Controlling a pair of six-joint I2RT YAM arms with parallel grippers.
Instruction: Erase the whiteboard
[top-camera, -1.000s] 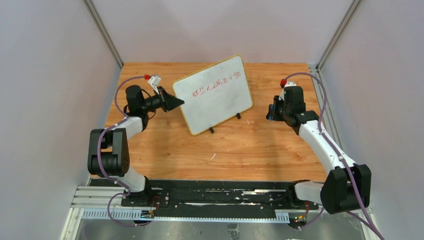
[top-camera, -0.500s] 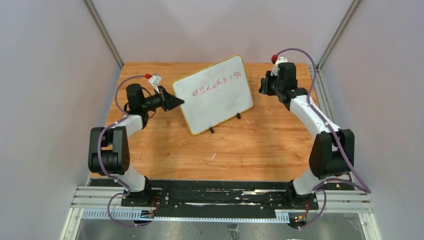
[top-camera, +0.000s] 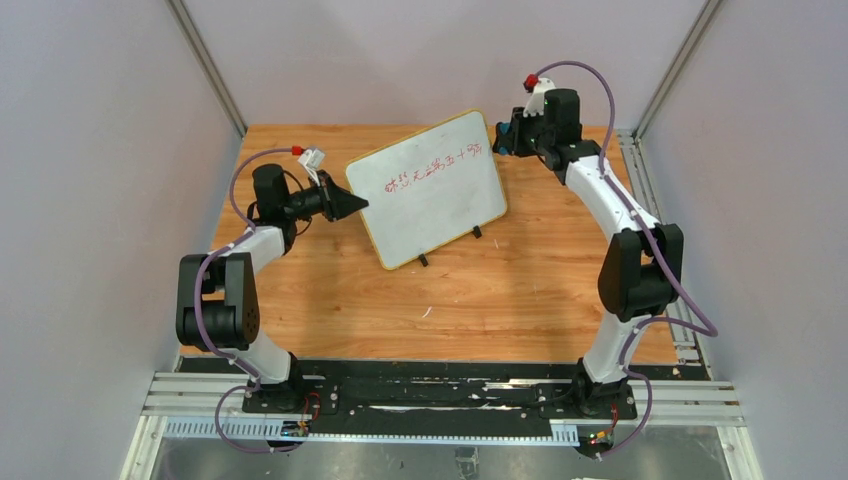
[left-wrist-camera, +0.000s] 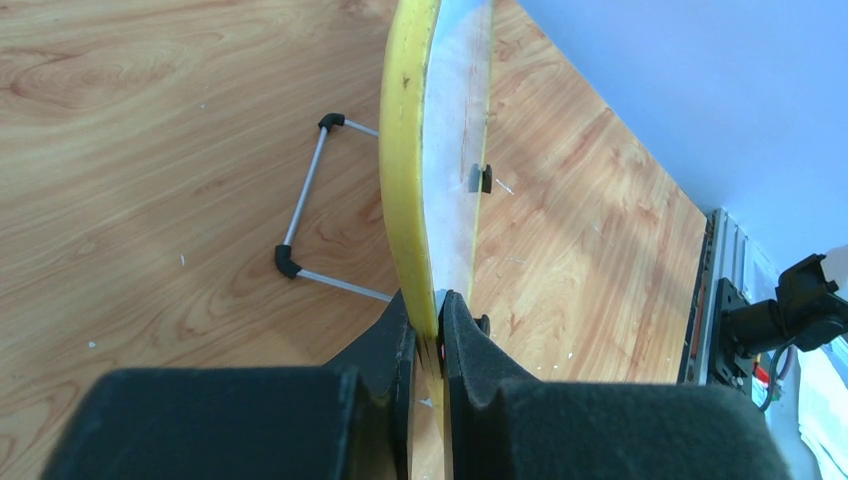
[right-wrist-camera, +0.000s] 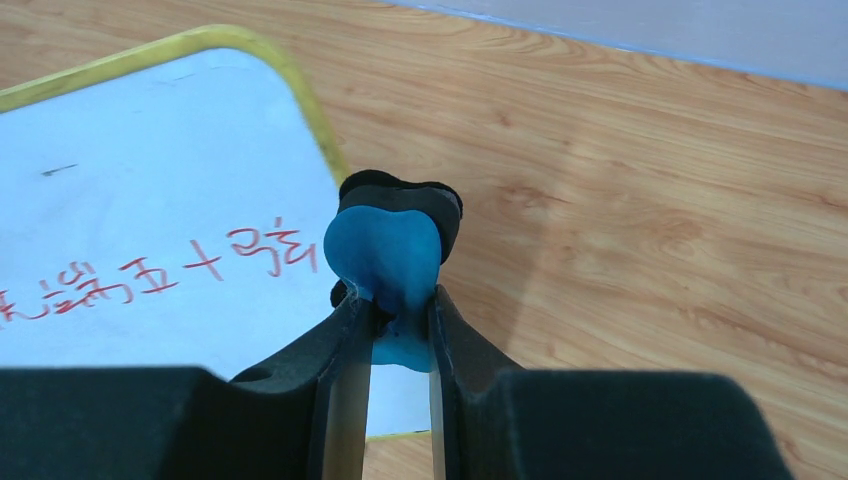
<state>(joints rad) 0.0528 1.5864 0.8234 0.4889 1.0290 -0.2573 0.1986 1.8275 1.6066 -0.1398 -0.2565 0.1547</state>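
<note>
The whiteboard stands tilted on two small black feet at the table's middle back, white with a yellow frame and red handwriting across its upper part. My left gripper is shut on the board's left edge; the left wrist view shows the yellow frame pinched between the pads. My right gripper is shut on a blue eraser with a black felt base, held just above the board's top right corner, beside the last red characters.
The wooden table carries the board. Grey walls close in on the left, right and back. A metal rail runs along the table's right edge. The board's wire stand shows behind it in the left wrist view.
My right arm has swung from the table's right side up and leftward to the board's top right corner, carrying the eraser. The left gripper and the board have stayed put.
</note>
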